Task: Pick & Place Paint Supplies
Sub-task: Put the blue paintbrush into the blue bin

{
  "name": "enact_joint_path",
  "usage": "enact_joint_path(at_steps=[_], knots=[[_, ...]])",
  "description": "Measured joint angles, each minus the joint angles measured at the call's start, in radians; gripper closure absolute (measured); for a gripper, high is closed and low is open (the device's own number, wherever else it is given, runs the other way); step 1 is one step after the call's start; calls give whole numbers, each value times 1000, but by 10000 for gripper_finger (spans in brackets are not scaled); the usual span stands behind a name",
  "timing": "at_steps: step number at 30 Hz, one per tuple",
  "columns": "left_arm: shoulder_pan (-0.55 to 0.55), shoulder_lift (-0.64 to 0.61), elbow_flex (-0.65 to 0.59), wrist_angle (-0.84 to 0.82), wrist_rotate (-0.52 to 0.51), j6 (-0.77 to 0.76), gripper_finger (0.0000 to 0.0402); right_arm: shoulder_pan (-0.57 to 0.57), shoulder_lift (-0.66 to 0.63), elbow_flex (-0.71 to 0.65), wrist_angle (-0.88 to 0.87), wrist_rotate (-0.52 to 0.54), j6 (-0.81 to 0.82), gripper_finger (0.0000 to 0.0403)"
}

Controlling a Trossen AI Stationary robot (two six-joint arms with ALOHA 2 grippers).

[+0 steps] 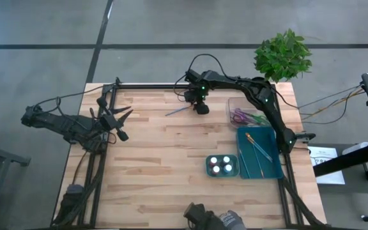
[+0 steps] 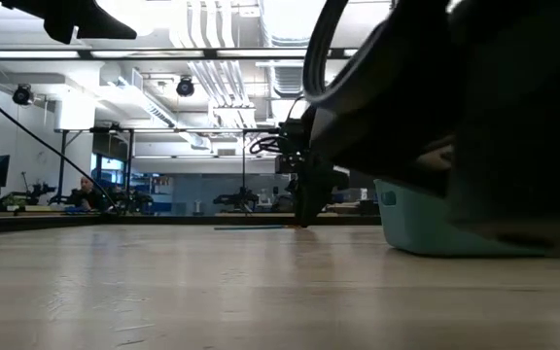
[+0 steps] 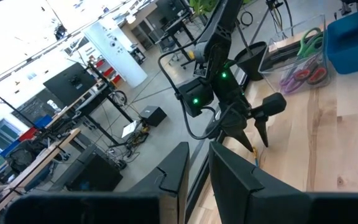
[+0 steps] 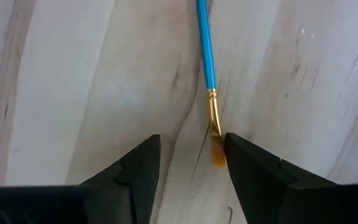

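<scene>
A blue-handled paintbrush (image 1: pixel 179 110) lies flat on the wooden table near its far edge. In the right wrist view the paintbrush (image 4: pixel 205 50) shows a gold ferrule and orange bristles. My right gripper (image 1: pixel 201 107) points steeply down over that bristle end. The right gripper (image 4: pixel 191 146) is open, one finger on either side of the bristles (image 4: pixel 217 152), which lie close to one finger. My left gripper (image 1: pixel 121 124) waits above the table's left side; its fingers stand a narrow gap apart with nothing between them. A small teal basket of bottles rests on the table at the right.
A teal tray (image 1: pixel 241 153) at the right edge holds other brushes (image 1: pixel 258 147). Behind it stands a clear box with scissors (image 1: pixel 245 117). A potted plant (image 1: pixel 283 54) sits off the far right corner. Bare wood stretches across the table's middle and near side.
</scene>
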Motion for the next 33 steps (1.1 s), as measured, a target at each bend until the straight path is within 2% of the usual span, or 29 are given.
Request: enact_joint_path(at_steps=[4,11,21,29,33], knots=[[0,0,0,0,0,0,333,0,1,-1,10,7,0,268],[0,0,0,-1,0,0,333,-3,2,-1,7,29,19,383],[0,0,0,-1,0,-1,333,8,-49,-4,-92,44,79,395],[0,0,0,-1,0,-1,333,72,-235,-45,-123,43,178,395],[0,0,0,-1,0,-1,333,117,-375,-122,-120,47,274,395]])
